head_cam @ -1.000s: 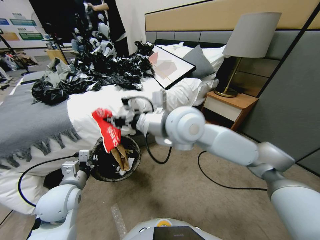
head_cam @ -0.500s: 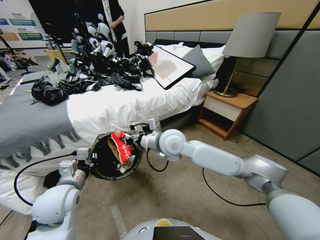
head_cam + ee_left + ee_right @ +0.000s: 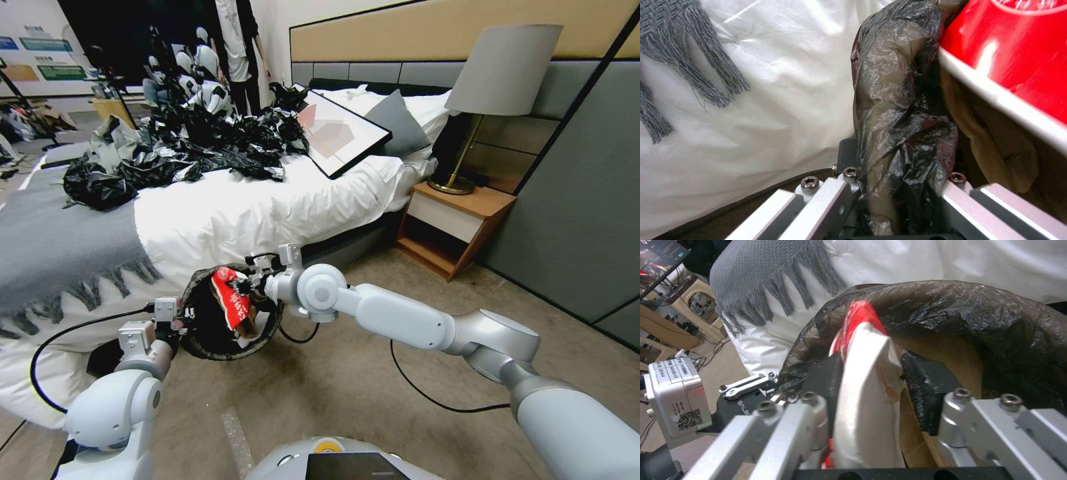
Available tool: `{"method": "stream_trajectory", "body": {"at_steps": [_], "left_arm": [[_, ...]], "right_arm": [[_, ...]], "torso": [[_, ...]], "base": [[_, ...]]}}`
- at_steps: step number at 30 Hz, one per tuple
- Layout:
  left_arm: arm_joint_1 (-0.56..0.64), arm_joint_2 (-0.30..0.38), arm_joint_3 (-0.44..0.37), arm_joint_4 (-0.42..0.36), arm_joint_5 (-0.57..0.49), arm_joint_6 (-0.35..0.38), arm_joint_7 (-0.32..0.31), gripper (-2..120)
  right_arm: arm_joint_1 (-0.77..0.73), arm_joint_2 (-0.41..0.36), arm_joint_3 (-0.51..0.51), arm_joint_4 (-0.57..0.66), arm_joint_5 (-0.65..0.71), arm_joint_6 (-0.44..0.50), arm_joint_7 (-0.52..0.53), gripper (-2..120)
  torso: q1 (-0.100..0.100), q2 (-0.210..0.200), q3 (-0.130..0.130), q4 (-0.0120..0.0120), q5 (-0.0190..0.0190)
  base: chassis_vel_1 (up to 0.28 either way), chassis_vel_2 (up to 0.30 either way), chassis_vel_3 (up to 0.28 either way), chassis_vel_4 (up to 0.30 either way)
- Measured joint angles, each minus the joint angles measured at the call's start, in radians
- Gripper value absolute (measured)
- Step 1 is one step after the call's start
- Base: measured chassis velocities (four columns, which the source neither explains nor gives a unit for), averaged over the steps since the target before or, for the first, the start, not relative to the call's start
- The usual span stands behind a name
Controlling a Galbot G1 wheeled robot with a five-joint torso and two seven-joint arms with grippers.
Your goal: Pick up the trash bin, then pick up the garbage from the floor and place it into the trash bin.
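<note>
The trash bin (image 3: 200, 337), lined with a black bag, hangs beside the bed. My left gripper (image 3: 177, 319) is shut on its rim. In the left wrist view the liner (image 3: 902, 140) is pinched between the fingers (image 3: 818, 191). My right gripper (image 3: 252, 288) reaches over the bin's mouth, opening on a red-and-white wrapper (image 3: 230, 303), a piece of the garbage. The wrapper (image 3: 867, 373) stands upright between the black pads (image 3: 925, 390), its lower end inside the bin (image 3: 996, 323). A brown paper bag (image 3: 951, 353) lies inside.
The bed (image 3: 267, 200) with white duvet and grey throw (image 3: 60, 240) stands right behind the bin. Black bags (image 3: 220, 140) and a framed picture (image 3: 340, 130) lie on it. A nightstand (image 3: 453, 217) with a lamp (image 3: 500, 73) is to the right. A black cable (image 3: 427, 393) crosses the carpet.
My right gripper has come down and leftward with the red-and-white wrapper, from above the bin to its mouth. The left gripper and bin have stayed nearly still.
</note>
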Motion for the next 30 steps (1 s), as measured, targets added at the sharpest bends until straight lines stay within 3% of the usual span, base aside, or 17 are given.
{"method": "stream_trajectory", "body": {"at_steps": [4,6,13,17,24,30], "left_arm": [[0.000,0.000,0.000,0.000,0.000,0.000,0.000,0],[0.000,0.000,0.001,0.000,0.000,0.000,0.001,0],[-0.004,0.005,0.003,0.000,0.001,0.000,0.000,0],[-0.004,0.006,0.003,0.000,0.001,0.000,0.000,0],[-0.003,0.008,0.003,-0.002,0.000,0.000,0.000,0],[-0.002,0.012,0.004,-0.008,-0.012,0.000,-0.003,0]], "right_arm": [[0.001,0.000,0.000,0.000,0.001,0.000,0.001,53],[0.003,-0.002,0.000,0.003,0.002,0.000,0.002,70],[0.003,-0.013,0.008,0.014,0.003,-0.002,0.009,93],[0.004,-0.030,0.011,0.022,0.000,-0.003,0.013,100],[0.007,-0.057,0.025,0.053,-0.001,-0.004,0.023,100],[0.019,-0.116,0.105,0.117,-0.035,0.003,0.057,100]], "torso": [[0.000,0.000,0.000,0.0000,0.0000],[0.000,0.000,0.000,-0.0001,0.0000],[0.000,0.000,0.000,-0.0001,0.0001],[0.000,0.000,0.000,-0.0001,0.0002],[0.000,0.000,0.000,0.0000,0.0002],[0.000,0.000,0.000,0.0005,0.0003]], "base": [[0.000,0.000,0.000,0.000],[0.000,0.000,0.000,0.000],[0.000,0.000,0.000,0.000],[0.000,0.000,0.000,0.000],[0.000,0.000,0.000,0.000],[0.000,0.000,0.000,0.000]]}}
